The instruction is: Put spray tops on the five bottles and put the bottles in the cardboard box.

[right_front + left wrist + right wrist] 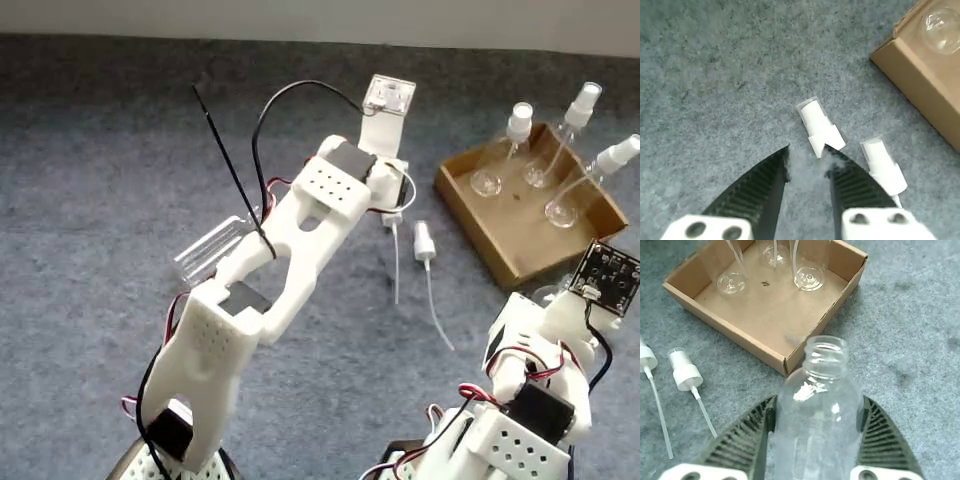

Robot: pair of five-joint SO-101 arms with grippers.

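Spray top (819, 127) at tips of spread left tool (806, 152), long axis 12-to-6 o'clock in high view; right tool (818, 401) pinching uncapped bottle (820, 415).

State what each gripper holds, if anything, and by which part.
Right gripper: a bottle without a top, clamped by its body below the neck. Left gripper: nothing; open at a spray top.
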